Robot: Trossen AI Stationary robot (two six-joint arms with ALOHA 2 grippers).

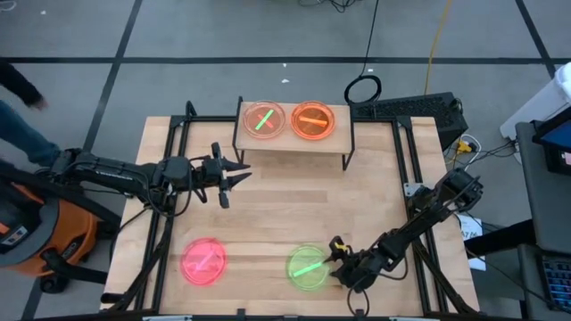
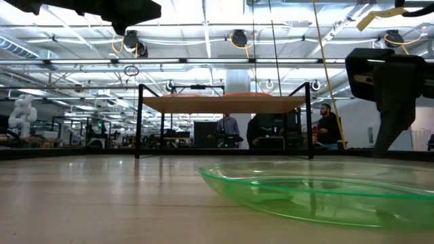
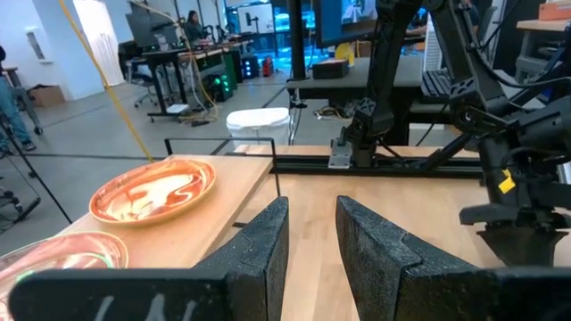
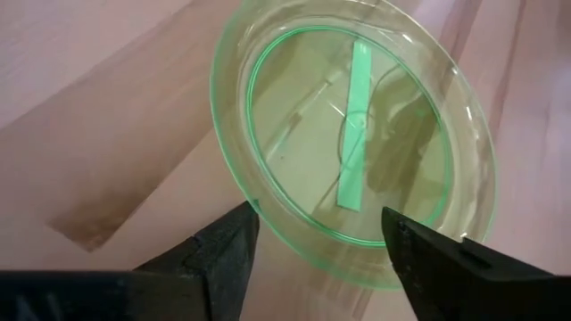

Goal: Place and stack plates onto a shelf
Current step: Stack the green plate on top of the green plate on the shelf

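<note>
Right gripper point(image 1: 339, 259) low at near table edge, fingers spread wide, straddling rim of green plate point(image 1: 309, 267): translucent neon, bright streak across centre. Pink plate point(image 1: 203, 261) beside it, well apart. Farther back, left gripper point(image 1: 234, 175) hovers mid-table, fingers slightly parted, empty. Far edge: shelf point(image 1: 294, 142) carries pale pink plate with green streak point(image 1: 263, 119) and orange plate point(image 1: 313, 119), side by side.

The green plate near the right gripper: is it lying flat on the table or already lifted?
Flat on the table. The green plate rests on the wood, and the right gripper straddles its rim, fingers open.
</note>
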